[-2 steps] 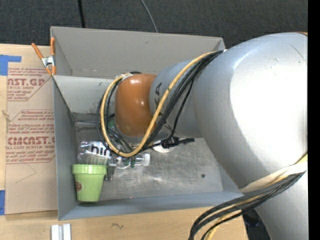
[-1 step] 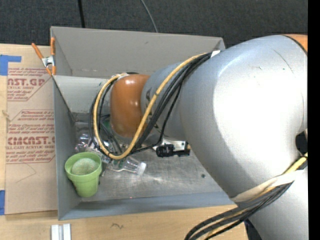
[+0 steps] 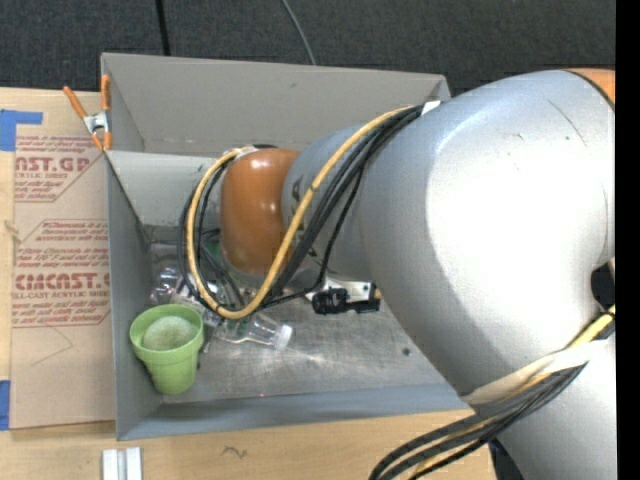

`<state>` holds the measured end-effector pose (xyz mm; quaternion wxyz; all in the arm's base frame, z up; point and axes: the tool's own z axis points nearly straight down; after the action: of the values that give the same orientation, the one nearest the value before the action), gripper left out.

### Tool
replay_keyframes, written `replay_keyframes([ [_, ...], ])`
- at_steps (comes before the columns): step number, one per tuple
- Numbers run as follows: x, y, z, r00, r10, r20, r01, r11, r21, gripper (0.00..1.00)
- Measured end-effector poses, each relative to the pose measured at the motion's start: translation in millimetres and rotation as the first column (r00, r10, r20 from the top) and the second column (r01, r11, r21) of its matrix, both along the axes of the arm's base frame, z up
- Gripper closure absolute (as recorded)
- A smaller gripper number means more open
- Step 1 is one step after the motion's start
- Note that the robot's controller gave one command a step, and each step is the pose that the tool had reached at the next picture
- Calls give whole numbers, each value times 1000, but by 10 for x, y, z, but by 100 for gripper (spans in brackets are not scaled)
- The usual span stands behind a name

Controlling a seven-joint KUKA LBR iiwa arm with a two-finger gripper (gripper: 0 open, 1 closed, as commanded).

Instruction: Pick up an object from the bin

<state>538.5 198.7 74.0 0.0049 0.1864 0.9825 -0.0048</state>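
Green tapered cup (image 3: pixel 168 346) stands mouth-up beside clear plastic bits (image 3: pixel 258 334); claw state cannot be told.

Bin (image 3: pixel 330 353): the arm (image 3: pixel 500 228) hides its 3 o'clock side from us.
Arm: cut off at 3 and 6 o'clock.
Clear bits (image 3: pixel 262 333): at 7 o'clock, kind we cannot tell.
Under the cables (image 3: pixel 335 163): too dark for us.
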Motion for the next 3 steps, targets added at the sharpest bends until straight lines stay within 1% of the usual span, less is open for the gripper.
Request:
replay_keyframes([
  [1, -10, -5, 33, 1000, -1, -3, 1, 1000, 1, 100],
  [3, -29, 26, 249, 1000, 3, -8, -3, 1000, 9, 100],
])
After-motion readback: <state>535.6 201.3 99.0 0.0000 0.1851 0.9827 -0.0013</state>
